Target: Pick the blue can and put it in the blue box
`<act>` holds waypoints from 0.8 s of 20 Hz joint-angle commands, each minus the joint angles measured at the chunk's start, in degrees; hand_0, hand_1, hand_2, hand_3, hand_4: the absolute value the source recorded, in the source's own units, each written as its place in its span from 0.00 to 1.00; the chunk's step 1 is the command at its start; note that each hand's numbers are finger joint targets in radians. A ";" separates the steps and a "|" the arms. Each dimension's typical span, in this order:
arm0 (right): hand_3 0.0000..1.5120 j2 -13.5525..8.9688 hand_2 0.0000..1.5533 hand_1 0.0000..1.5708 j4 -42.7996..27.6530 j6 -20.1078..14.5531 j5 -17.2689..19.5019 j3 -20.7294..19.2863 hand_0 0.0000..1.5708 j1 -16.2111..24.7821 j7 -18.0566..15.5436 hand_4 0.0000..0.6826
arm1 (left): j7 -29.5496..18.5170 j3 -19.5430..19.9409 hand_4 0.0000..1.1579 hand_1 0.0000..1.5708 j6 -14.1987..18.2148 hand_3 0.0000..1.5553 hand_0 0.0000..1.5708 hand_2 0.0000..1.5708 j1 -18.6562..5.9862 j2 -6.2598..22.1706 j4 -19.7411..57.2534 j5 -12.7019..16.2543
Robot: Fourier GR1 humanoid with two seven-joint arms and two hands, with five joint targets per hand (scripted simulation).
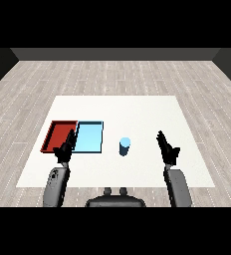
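Right, I see the can point(125, 146) upright on the table point(137, 112), just right of the blue tray point(90, 137), well left of my right hand point(168, 149), whose fingers are spread; left hand point(66, 147) relaxed too.

We see a matt white worktop point(137, 107) on a floor point(112, 74) of pale grey wood planks. The blue can point(125, 147) looks smooth and matt, and both trays, red point(52, 134) and light blue point(90, 137), also have flat, matt surfaces.
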 commanded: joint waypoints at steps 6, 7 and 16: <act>0.00 4.85 0.00 0.00 -3.24 -5.33 5.90 3.63 0.00 -1.00 1.83 0.00 | 1.57 -0.34 0.00 0.00 -2.50 0.00 0.00 0.00 -1.07 0.55 1.44 -1.15; 0.00 6.85 0.00 0.00 -5.31 0.36 -2.42 4.16 0.00 -3.49 -7.75 0.00 | -12.34 1.18 0.00 0.00 -0.29 0.00 0.00 0.00 -2.75 -4.23 -4.55 2.66; 0.00 6.69 0.00 0.00 -1.16 3.28 -4.29 3.69 0.00 -1.11 -17.63 0.00 | -26.55 1.68 0.00 0.00 -4.84 0.00 0.00 0.00 -0.12 -4.57 3.10 4.34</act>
